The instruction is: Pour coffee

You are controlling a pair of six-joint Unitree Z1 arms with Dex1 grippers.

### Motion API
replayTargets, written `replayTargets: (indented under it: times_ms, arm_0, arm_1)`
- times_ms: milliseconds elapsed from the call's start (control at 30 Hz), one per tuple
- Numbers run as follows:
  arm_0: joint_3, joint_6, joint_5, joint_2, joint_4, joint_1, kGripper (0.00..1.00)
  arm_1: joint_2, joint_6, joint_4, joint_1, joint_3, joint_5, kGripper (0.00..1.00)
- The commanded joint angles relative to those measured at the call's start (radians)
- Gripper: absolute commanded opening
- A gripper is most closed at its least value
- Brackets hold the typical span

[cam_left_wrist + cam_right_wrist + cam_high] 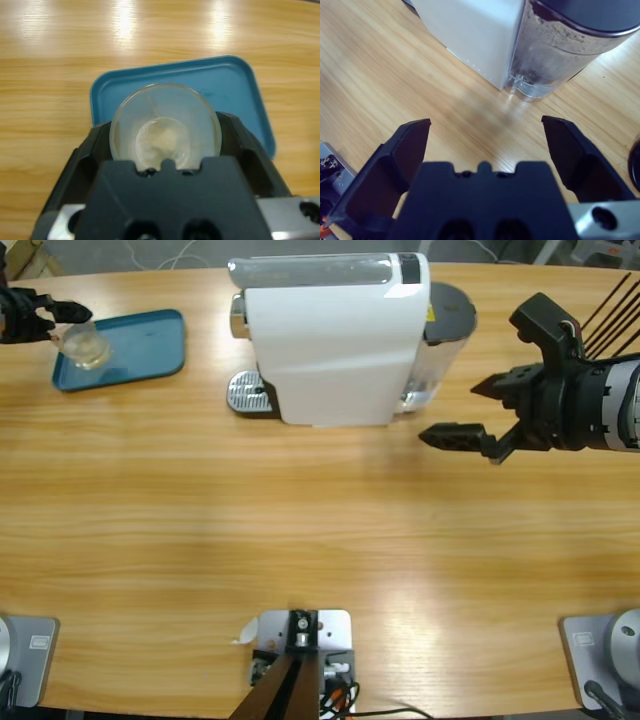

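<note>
A small clear glass (88,345) stands on or just above the far-left corner of a blue tray (150,340) at the table's far left; I cannot tell which. My left gripper (65,330) is shut on it. In the left wrist view I look down into the glass (165,100), held between both jaws of the left gripper (167,125), above the tray (230,85). A shallow layer of pale coffee (162,142) lies at its bottom. My right gripper (450,412) hangs open and empty over the table, right of the white coffee machine (330,340).
The coffee machine has a metal drip grate (245,392) at its left and a clear water tank (445,320) with a dark lid at its right. The right wrist view shows the right gripper (486,124) facing that tank (560,50) and the machine's white body (470,30).
</note>
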Motion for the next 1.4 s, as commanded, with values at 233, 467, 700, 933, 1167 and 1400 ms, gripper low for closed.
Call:
replayTargets:
  times_ms: [233, 467, 700, 933, 1167, 1400]
  arm_0:
    - [-0.06, -0.022, 0.027, 0.16, -0.039, -0.007, 0.0]
    - [-0.044, -0.023, -0.005, 0.177, -0.051, -0.008, 0.263]
    - [-0.028, -0.014, -0.008, 0.092, -0.052, -0.021, 0.991]
    - [0.028, -0.013, -0.012, -0.116, -0.014, -0.016, 0.991]
    - [0.049, -0.012, -0.017, -0.509, 0.346, -0.048, 0.991]
    - [0.054, 0.02, -0.098, -0.804, 0.759, -0.271, 1.0]
  arm_1:
    - [0.059, 0.0, -0.024, 0.009, 0.035, -0.015, 1.0]
    - [0.058, 0.0, -0.023, 0.009, 0.036, -0.016, 1.0]
    - [0.052, 0.003, -0.008, 0.009, 0.028, -0.018, 1.0]
    - [0.007, 0.003, 0.04, 0.009, 0.0, -0.026, 1.0]
    - [-0.085, 0.003, 0.147, 0.009, -0.07, -0.049, 1.0]
    - [-0.187, -0.008, 0.238, 0.009, -0.062, -0.089, 1.0]
